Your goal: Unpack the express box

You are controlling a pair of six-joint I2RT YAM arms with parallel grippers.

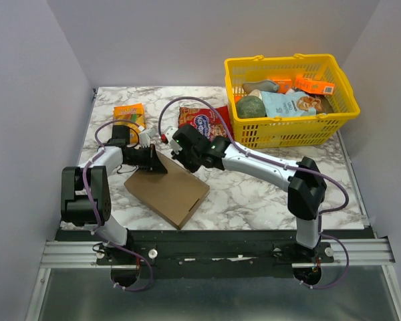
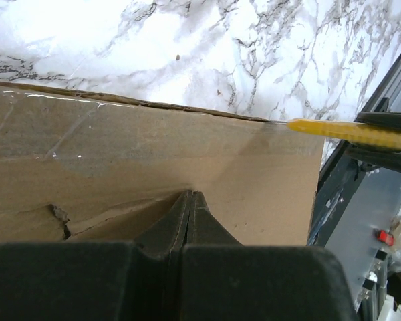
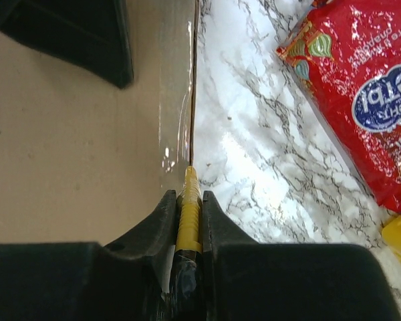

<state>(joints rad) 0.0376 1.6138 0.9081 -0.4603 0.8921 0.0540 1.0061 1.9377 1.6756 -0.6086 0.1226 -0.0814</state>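
Brown cardboard, plain and unprinted: the express box [image 1: 170, 194] lies flat and closed on the marble table [image 1: 254, 200], turned at a slant, with both arms reaching over its far end.

The left gripper [image 1: 155, 162] is on the box's far corner. In the left wrist view its black fingers [image 2: 210, 231] are pressed together with nothing visible between them, their tips down on the box top, where the cardboard skin is creased and a little torn.

Just beside it, at the box's far edge, the right gripper [image 1: 177, 147] pinches a yellow cutter [image 3: 189, 200] tight between its two fingers. The cutter's tip meets the seam along that edge, where a strip of clear tape [image 3: 177, 100] shines on the cardboard. I cannot tell whether the tip has gone into the seam or only touches it.

Past the box's far edge and apart from it lies a red snack bag [image 1: 202, 122]. An orange packet [image 1: 129, 115] lies beyond the box to the left. Well apart from the box, far and to the right, stands a yellow plastic basket [image 1: 287, 137] filled with groceries.
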